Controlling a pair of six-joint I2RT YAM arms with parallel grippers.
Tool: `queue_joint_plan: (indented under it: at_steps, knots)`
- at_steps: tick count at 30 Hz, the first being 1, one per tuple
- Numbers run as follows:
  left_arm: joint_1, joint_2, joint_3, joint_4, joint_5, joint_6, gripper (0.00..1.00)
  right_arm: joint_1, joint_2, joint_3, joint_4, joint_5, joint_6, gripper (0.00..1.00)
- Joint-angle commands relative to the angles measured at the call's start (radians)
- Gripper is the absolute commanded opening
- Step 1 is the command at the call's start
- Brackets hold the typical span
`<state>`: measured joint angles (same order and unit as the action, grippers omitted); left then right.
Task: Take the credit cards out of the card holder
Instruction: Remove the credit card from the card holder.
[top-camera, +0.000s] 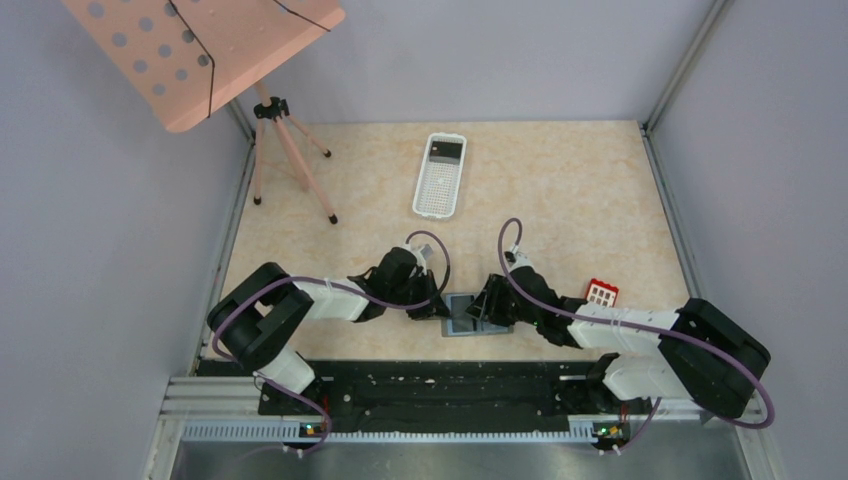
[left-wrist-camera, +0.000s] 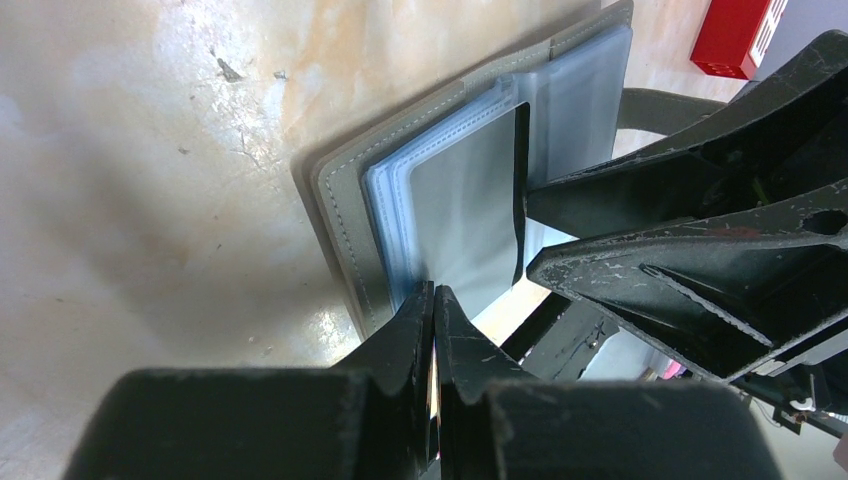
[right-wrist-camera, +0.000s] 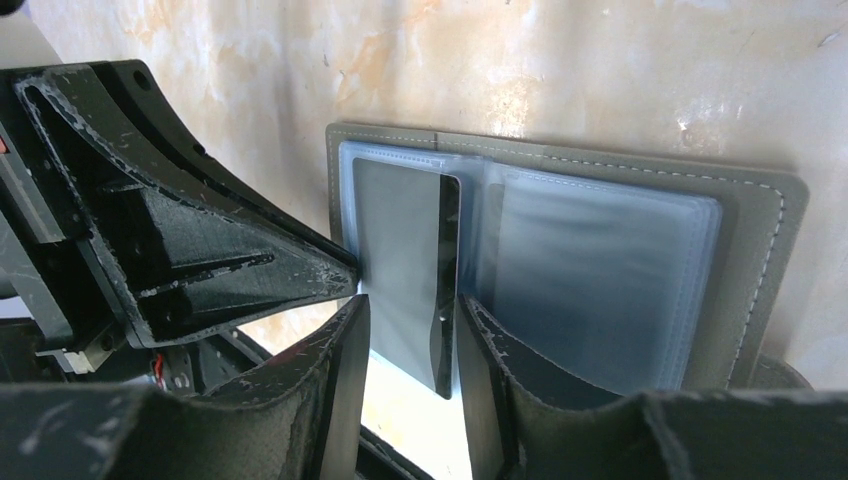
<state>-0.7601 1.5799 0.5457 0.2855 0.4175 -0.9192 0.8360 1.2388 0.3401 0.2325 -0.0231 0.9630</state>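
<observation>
The grey card holder (top-camera: 463, 326) lies open on the table between both grippers, blue-grey pockets up (right-wrist-camera: 600, 270). A thin pale grey card (right-wrist-camera: 400, 250) with a dark edge stands tilted up from its left half. My right gripper (right-wrist-camera: 412, 310) is open with this card between its fingers, close to the right one. My left gripper (left-wrist-camera: 433, 300) is shut, its tips pinching the holder's pocket edge (left-wrist-camera: 400, 230) beside the card. The thick red block (top-camera: 601, 292) with white squares lies on the table to the right.
A white perforated basket (top-camera: 438, 190) with a dark item inside stands at the back centre. A pink perforated board on a tripod (top-camera: 290, 150) stands at the back left. Grey walls close in both sides.
</observation>
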Motion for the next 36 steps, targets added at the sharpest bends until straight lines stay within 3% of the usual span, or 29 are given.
queue_joint_plan:
  at_steps: [1, 5, 12, 24, 36]
  knots:
    - [-0.004, 0.016, -0.023, -0.002, -0.011, 0.005, 0.06, -0.006, -0.02, 0.012, 0.023, -0.003, 0.034, 0.39]
    - [-0.004, 0.022, -0.02, 0.002, -0.006, 0.003, 0.06, -0.007, -0.037, 0.028, -0.025, 0.017, 0.028, 0.4]
    - [-0.004, 0.032, -0.018, 0.01, 0.0, 0.002, 0.06, -0.014, -0.054, -0.009, 0.072, -0.028, 0.043, 0.38]
    - [-0.004, 0.033, -0.021, 0.021, 0.007, -0.007, 0.05, -0.019, -0.044, 0.017, -0.058, 0.018, 0.007, 0.38]
    - [-0.004, 0.035, -0.02, 0.022, 0.007, -0.009, 0.05, -0.02, -0.018, 0.012, 0.001, -0.009, -0.003, 0.37]
